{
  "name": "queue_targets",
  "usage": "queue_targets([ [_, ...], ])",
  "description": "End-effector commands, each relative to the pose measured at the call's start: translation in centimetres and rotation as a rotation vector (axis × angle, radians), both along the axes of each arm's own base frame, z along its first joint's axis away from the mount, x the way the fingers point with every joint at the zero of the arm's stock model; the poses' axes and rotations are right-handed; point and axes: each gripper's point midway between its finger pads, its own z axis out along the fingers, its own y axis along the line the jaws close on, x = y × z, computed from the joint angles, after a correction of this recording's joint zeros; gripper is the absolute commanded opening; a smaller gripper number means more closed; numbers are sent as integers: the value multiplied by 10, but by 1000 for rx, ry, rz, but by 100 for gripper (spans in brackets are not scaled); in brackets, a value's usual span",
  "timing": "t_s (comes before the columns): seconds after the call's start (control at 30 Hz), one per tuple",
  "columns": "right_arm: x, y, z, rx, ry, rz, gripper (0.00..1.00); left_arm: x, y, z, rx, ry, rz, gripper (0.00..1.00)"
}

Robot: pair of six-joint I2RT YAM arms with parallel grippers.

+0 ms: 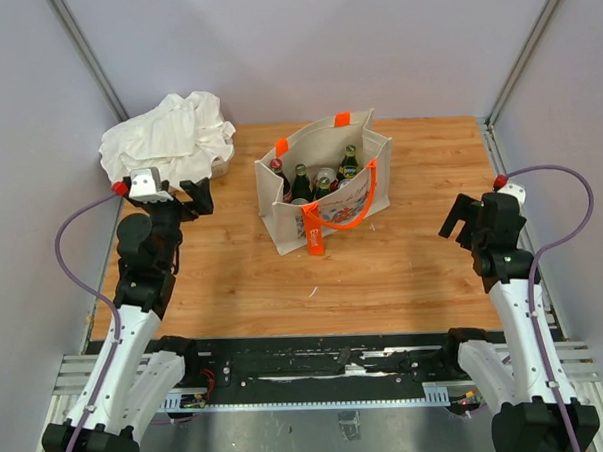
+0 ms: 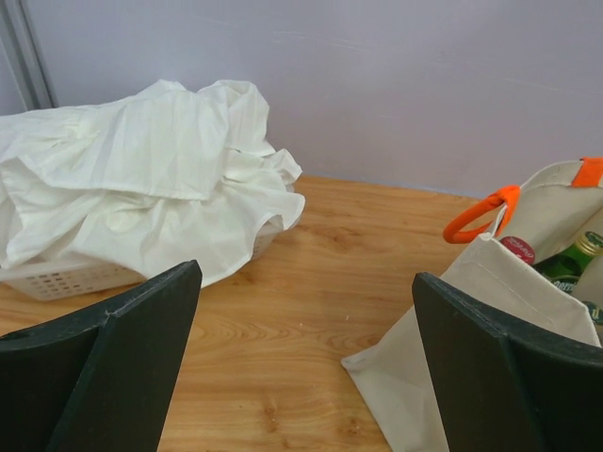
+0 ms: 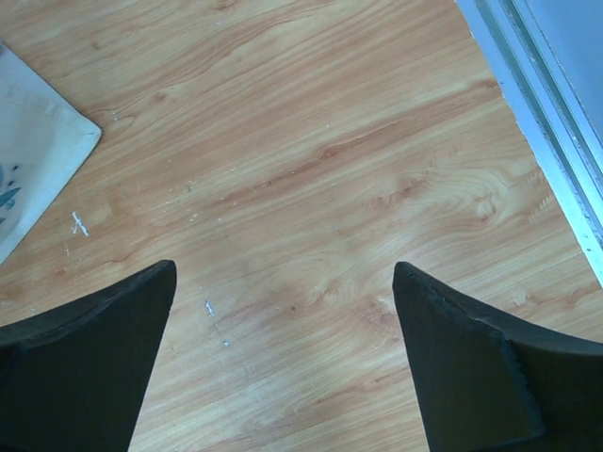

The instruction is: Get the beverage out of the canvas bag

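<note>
The beige canvas bag (image 1: 293, 224) stands upright and open-mouthed at the middle of the wooden table, its orange handle and strap (image 1: 314, 230) hanging down the front. Several beverage bottles (image 1: 301, 184) and a can (image 1: 325, 176) stand inside it. My left gripper (image 1: 198, 195) hovers open to the bag's left; in the left wrist view (image 2: 306, 273) the bag's corner (image 2: 400, 367) lies beside its right finger, with a green bottle (image 2: 575, 259) showing. My right gripper (image 1: 459, 219) hangs open right of the bag, (image 3: 285, 273) over bare wood, with the bag's corner (image 3: 38, 160) at far left.
A white cloth bundle (image 1: 167, 132) lies heaped over a white perforated basket (image 2: 66, 278) at the back left corner. Grey walls and metal frame posts (image 1: 89, 55) close in the table on three sides, with a rail (image 3: 537, 104) along its right edge.
</note>
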Motion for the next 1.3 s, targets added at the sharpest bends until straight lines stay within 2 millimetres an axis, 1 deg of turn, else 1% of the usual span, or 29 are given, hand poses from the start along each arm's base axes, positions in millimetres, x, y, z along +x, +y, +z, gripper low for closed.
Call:
queue_targets([
  [0.0,11,12,22,14,-79,68,98,0,-13,30,-46,-83,-65,100],
  [0.1,17,26,37,22,-155,169,98,-4,-16,42,-108,-149,-84,100],
  [0.17,22,35,53,21,-231,228,98,-8,-16,49,-132,-185,-89,100],
  [0.27,30,43,83,17,-327,284,98,-10,-26,56,-106,-191,-145,100],
  [0.37,37,50,107,22,-359,325,99,-5,-43,56,-94,-137,-229,100],
  [0.4,40,54,116,28,-373,347,96,-4,-49,55,-103,-120,-263,100],
  [0.43,43,59,124,36,-387,375,90,-4,-57,54,-111,-112,-308,100],
  [0.5,48,71,140,49,-426,433,74,-5,-69,51,-132,-98,-363,100],
  [0.57,51,84,154,47,-463,498,60,-6,-76,49,-143,-83,-382,100],
  [0.6,52,92,162,46,-477,531,54,-6,-79,49,-147,-78,-386,100],
  [0.67,54,106,174,36,-492,592,40,-8,-85,51,-153,-71,-401,100],
  [0.73,57,122,183,31,-500,648,32,-8,-92,49,-156,-45,-412,100],
  [0.77,58,131,187,30,-507,677,24,-7,-96,48,-154,-31,-415,100],
  [0.8,60,140,191,27,-514,706,21,-7,-99,47,-152,-24,-417,100],
  [0.87,62,158,194,21,-513,760,21,-10,-111,45,-145,-14,-432,100],
  [0.93,64,179,193,10,-500,823,21,-9,-120,41,-140,1,-446,100],
  [0.97,63,193,192,7,-495,863,22,-8,-125,39,-139,10,-461,100],
  [1.07,63,226,190,-5,-482,960,24,-3,-140,28,-134,49,-497,100],
  [1.13,63,245,187,-7,-466,1012,26,2,-143,22,-135,68,-480,100],
  [1.27,65,277,181,-10,-444,1092,26,14,-144,21,-120,59,-454,100],
])
